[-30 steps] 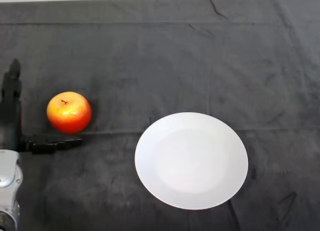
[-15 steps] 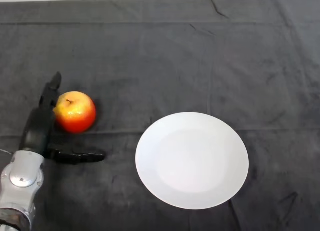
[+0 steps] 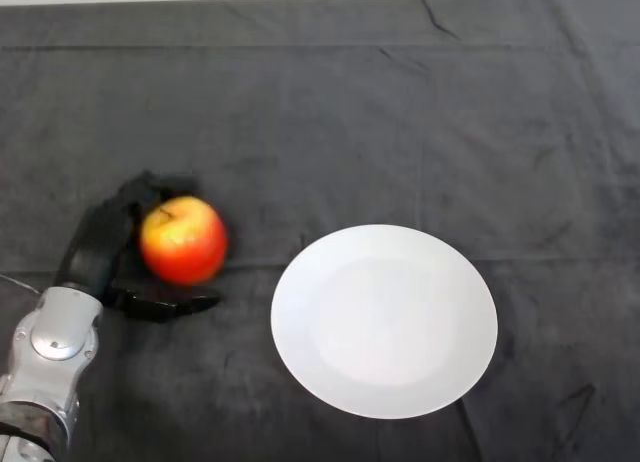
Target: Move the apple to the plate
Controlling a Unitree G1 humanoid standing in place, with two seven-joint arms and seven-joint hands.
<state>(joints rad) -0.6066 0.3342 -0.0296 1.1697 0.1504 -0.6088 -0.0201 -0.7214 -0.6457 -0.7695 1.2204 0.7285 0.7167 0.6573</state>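
Note:
A red and yellow apple (image 3: 184,241) is on the dark cloth at the left, a short way left of the white plate (image 3: 384,320). My left hand (image 3: 96,248) is against the apple's left side. Its fingers curl round the far side of the apple and its thumb (image 3: 165,304) reaches along the near side just below it. The hand's palm touches the apple. The plate has nothing on it.
The dark cloth (image 3: 400,122) covers the whole table, with a few wrinkles near the far edge. The silver-grey forearm (image 3: 45,357) comes in from the lower left corner.
The hand has moved right and its fingers have closed round the apple. The apple has shifted to the right, towards the plate.

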